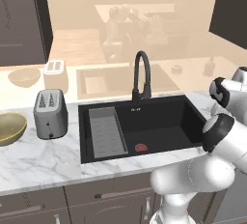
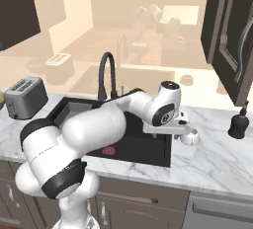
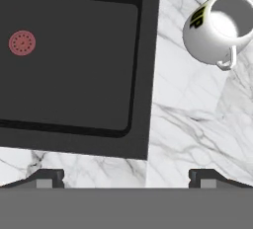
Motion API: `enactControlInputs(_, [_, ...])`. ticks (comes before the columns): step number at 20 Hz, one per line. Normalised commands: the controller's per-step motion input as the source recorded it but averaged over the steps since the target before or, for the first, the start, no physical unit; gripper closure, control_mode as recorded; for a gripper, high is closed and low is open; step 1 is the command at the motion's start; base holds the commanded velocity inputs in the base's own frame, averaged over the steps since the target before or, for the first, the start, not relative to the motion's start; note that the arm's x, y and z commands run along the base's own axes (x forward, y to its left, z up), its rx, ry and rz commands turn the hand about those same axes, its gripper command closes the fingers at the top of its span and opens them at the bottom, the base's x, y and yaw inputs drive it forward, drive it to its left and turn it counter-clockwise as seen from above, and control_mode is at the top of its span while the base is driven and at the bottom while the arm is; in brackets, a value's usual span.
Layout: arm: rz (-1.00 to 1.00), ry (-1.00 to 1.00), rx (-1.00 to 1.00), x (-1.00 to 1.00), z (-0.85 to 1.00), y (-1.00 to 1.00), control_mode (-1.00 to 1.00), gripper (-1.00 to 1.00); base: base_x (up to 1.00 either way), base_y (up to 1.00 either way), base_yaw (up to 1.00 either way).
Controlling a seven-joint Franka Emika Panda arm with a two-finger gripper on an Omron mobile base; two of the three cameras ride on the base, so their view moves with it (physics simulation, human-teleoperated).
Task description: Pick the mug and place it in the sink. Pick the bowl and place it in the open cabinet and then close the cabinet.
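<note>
mug [image 3: 217, 28] white, black marking | sink [image 1: 159, 121] black, red drain | bowl [image 1: 9, 127] olive-tan

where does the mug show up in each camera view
Left base view: I can't find it; the arm covers the counter right of the sink.
Right base view: mug on marble right of the sink, beside the claw.
Hand view: mug upper right.
Shared landmark: red drain.
</note>
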Motion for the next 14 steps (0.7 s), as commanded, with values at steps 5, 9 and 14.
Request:
enactControlInputs(5, [0.00, 0.01, 0.00, 0.18, -0.13, -0.30, -1.00, -1.00, 0.00, 0.00, 0.00])
enactControlInputs(9, [0.00, 0.00, 0.00, 0.21, -0.16, -0.20, -1.00, -1.00, 0.00, 0.00, 0.00])
enactControlInputs(14, [0.04, 0.00, 0.00, 0.26, -0.16, -0.27, -1.00, -1.00, 0.00, 0.00, 0.00])
